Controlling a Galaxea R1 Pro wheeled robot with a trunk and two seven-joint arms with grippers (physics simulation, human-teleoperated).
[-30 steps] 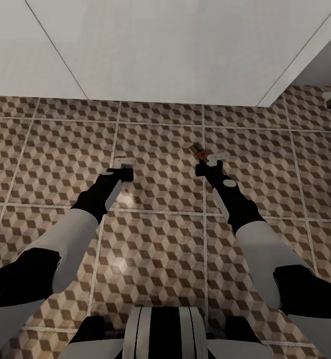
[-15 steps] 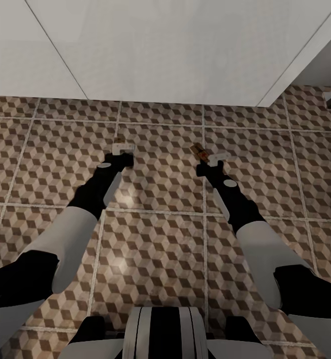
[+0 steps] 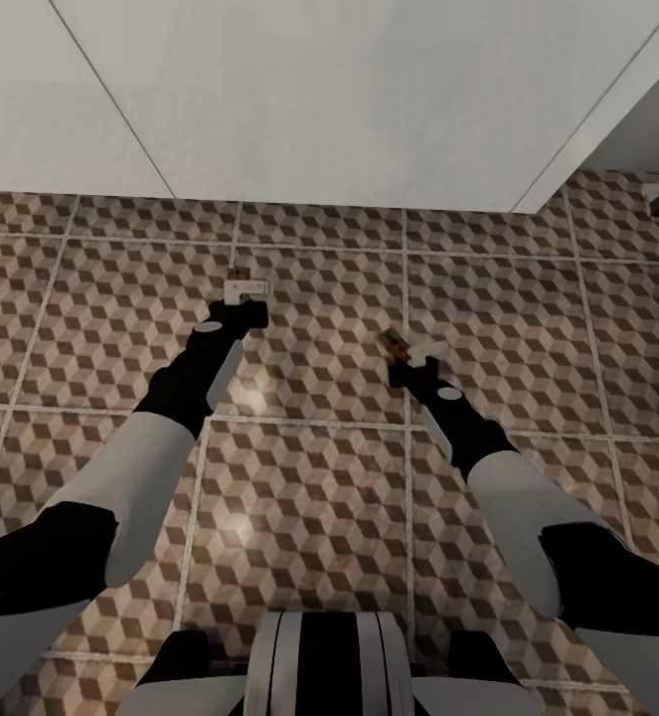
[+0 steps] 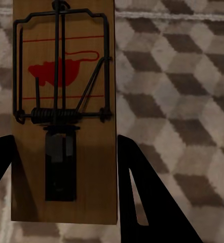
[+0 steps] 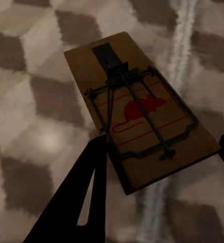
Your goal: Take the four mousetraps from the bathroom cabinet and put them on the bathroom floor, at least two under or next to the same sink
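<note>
Placing step — we hold one mousetrap (image 4: 64,111) in the left gripper (image 3: 246,291), another mousetrap (image 5: 140,114) in the right gripper (image 3: 415,350), both low over the bathroom floor (image 3: 319,477). Next: lower gently, release flat.

Both arms alike: glossy black upper segment, white rounded forearm shell, black tapered wrist section toward gripper. Left gripper (image 3: 247,290): pale whitish fingertip block on black base; small light oval disc on wrist. Right gripper (image 3: 416,350): same pale tip, same round light disc on black wrist. In wrist views, fingers (image 4: 142,197) flat black, wedge-shaped, narrow pale slit along inner face. Trunk (image 3: 324,661): white rounded casing, black vertical stripes, black shoulder mounts either side.
</note>
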